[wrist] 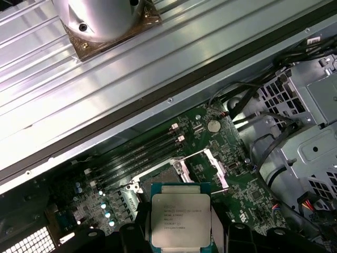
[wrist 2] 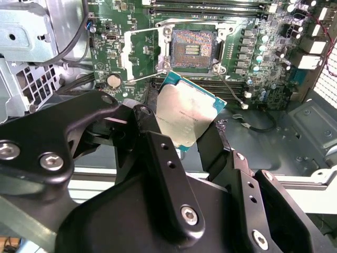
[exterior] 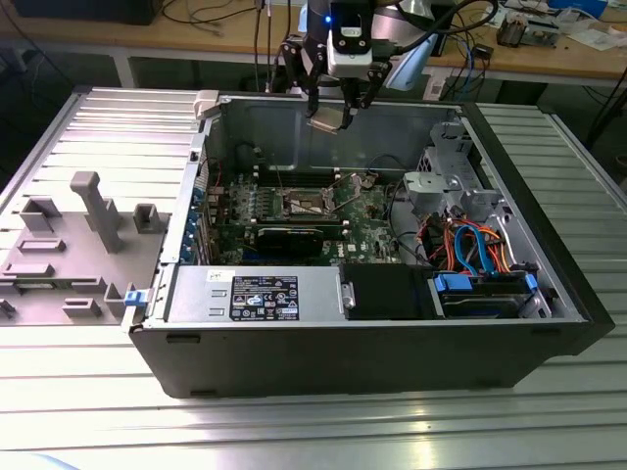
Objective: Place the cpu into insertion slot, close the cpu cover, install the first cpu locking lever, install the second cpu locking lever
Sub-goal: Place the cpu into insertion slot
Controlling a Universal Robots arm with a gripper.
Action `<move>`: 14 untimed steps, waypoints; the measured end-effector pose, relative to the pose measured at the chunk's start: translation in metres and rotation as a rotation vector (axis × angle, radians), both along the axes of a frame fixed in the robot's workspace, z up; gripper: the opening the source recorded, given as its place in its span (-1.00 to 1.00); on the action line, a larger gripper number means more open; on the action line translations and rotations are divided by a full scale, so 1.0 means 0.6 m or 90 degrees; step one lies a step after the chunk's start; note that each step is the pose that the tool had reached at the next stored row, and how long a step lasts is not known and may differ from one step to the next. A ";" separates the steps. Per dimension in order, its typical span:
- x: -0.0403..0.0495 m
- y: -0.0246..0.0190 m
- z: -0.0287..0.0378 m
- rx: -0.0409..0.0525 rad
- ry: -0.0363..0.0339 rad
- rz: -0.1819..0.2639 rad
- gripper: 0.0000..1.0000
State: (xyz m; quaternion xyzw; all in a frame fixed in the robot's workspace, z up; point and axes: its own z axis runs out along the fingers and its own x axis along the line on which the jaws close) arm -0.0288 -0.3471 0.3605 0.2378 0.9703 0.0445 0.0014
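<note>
My gripper [exterior: 333, 110] hangs above the open computer case, over its rear wall, shut on the cpu [exterior: 328, 119]. In both wrist views the cpu [wrist 2: 184, 113] [wrist: 180, 219] is a flat square chip with a silver top and green edge, clamped between the black fingers [wrist 2: 145, 124]. The insertion slot [wrist 2: 192, 45] [wrist: 164, 178] lies uncovered on the green motherboard [exterior: 367, 230], well below the chip, its dark pin field showing. The cpu cover [wrist 2: 141, 52] [wrist: 211, 167] is swung open beside the slot. In the exterior view the slot [exterior: 309, 203] sits mid-board.
A black graphics card [exterior: 294, 238] lies just in front of the slot. A power supply [exterior: 255, 294], a drive cage [exterior: 446, 171] and blue and orange cables [exterior: 480, 255] fill the case. A grey fixture tray [exterior: 69, 245] sits on the exterior view's left.
</note>
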 end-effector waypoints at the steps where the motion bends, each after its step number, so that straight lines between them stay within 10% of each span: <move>1: 0.000 0.0000 0.000 0.0000 0.0000 0.000 0.08; 14: 0.000 0.0000 0.000 0.0000 0.0000 -0.010 0.08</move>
